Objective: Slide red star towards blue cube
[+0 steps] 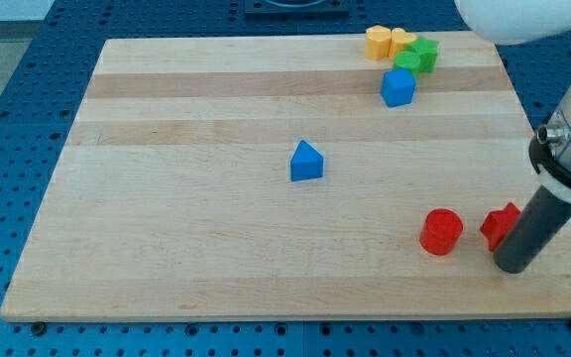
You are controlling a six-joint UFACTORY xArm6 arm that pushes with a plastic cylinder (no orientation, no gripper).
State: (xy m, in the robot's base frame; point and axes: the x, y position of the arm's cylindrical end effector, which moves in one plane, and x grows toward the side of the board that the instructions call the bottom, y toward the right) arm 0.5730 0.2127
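Observation:
The red star lies near the board's lower right corner, partly hidden by my rod. My tip rests on the board just below and to the right of the star, touching or nearly touching it. The blue cube sits near the view's top right, far above the star. A red cylinder stands just left of the star.
A blue triangular block sits mid-board. A yellow-orange block, a yellow heart-like block and two green blocks cluster at the top right above the blue cube. The wooden board lies on a blue perforated table.

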